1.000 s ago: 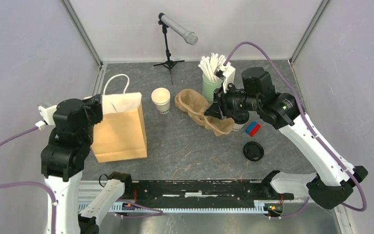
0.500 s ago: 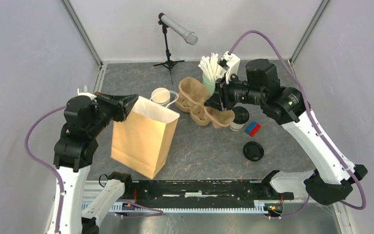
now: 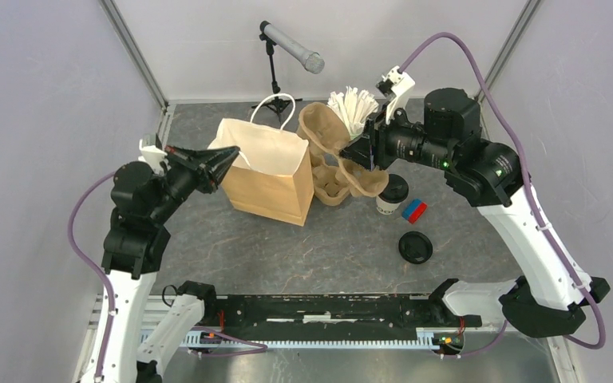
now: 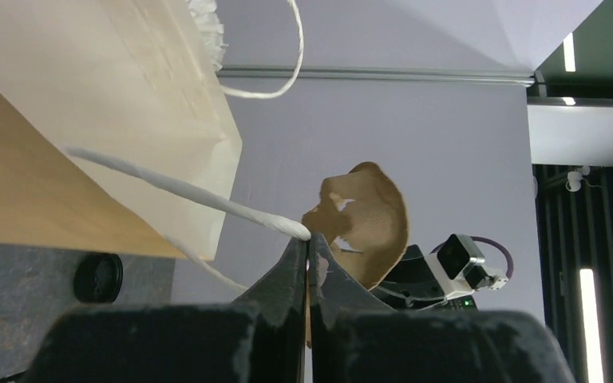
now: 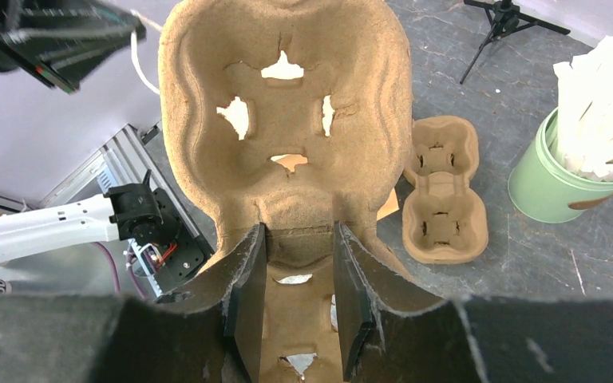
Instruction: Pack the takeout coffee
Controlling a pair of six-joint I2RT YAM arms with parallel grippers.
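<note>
Where the grey mottled tabletop [image 3: 327, 247] is closed in by pale walls [image 3: 48, 96] and metal corner posts, a grey microphone on a small black tripod stand [image 3: 275, 80] is seen at the back. A pale green cup filled with white paper-wrapped sticks [image 5: 547, 179] is set to the right of it. The takeout coffee [image 3: 391, 194], a small white paper cup with a round black plastic lid, is stood upright on the table. It is touched by neither arm. It is placed just on the near side of the right gripper [image 5: 297, 235], at a lower level, with a red and blue block [image 3: 414, 211] just beside it and a loose round black lid [image 3: 415, 247] nearer the arm bases. The right gripper is clamped on a brown moulded-pulp cup carrier [image 5: 287, 136], which is held tilted up off the table. A second, two-cup pulp carrier [image 5: 443, 191] is left lying flat beyond it. The left gripper [image 4: 307, 243] is pinched tight on the white twisted handle [image 4: 175, 187] of a brown paper bag [image 3: 267, 171], whose mouth is pulled open. Whether the bag's base is resting on the table cannot be told. The coffee is kept well apart from the left gripper, with the bag and the carriers lying between them.
</note>
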